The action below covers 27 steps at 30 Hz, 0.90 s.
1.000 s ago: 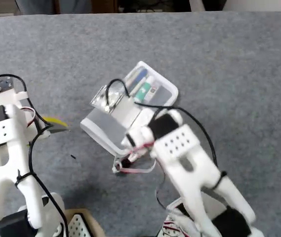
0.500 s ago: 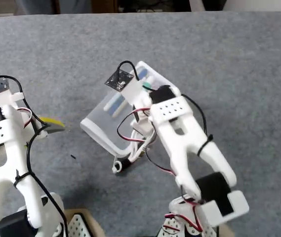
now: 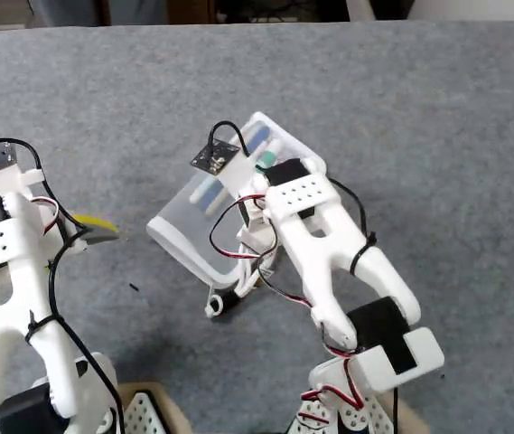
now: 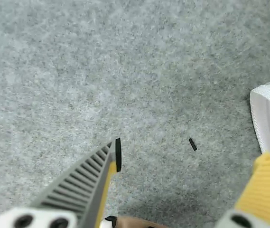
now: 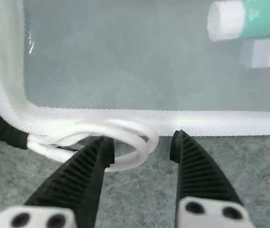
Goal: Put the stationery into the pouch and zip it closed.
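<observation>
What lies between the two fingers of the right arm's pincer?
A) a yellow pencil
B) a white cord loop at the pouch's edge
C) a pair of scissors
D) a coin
B: the right wrist view shows the white cord loop at the edge of the pouch, lying inside the open right pincer.

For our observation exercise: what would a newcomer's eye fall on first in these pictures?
The translucent white zip pouch lies in the middle of the grey felt table, a green-and-white tube inside. The right gripper hangs open at its edge, jaws either side of a white cord loop. The left gripper is open over bare felt.
</observation>
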Each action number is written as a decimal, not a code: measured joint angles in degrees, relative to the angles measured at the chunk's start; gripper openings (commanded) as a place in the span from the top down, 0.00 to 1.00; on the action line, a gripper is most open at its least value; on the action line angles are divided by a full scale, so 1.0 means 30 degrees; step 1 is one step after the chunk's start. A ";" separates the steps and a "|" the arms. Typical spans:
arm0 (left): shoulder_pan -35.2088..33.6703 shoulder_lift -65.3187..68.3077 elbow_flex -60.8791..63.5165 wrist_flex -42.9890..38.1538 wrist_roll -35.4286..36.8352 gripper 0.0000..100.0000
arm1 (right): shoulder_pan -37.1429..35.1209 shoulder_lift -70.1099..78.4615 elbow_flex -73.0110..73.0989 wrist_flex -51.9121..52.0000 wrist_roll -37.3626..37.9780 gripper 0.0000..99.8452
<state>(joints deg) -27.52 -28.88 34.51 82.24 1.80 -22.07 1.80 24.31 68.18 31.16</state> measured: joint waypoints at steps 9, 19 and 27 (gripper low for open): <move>0.0000 0.0000 0.0000 0.0000 0.0000 0.57 | 0.0059 0.0000 -0.0117 -0.0586 0.0908 0.99; 0.0000 0.0000 0.0000 0.0000 0.0000 0.57 | 0.0059 0.0000 -0.0645 -0.0645 0.0908 0.99; 0.0000 0.0000 0.0000 0.0000 0.0000 0.57 | 0.0938 -0.2725 -0.2930 0.0469 0.0176 0.99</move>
<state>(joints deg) -27.52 -28.88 34.51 82.24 1.80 -19.25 -6.37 15.52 69.58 31.69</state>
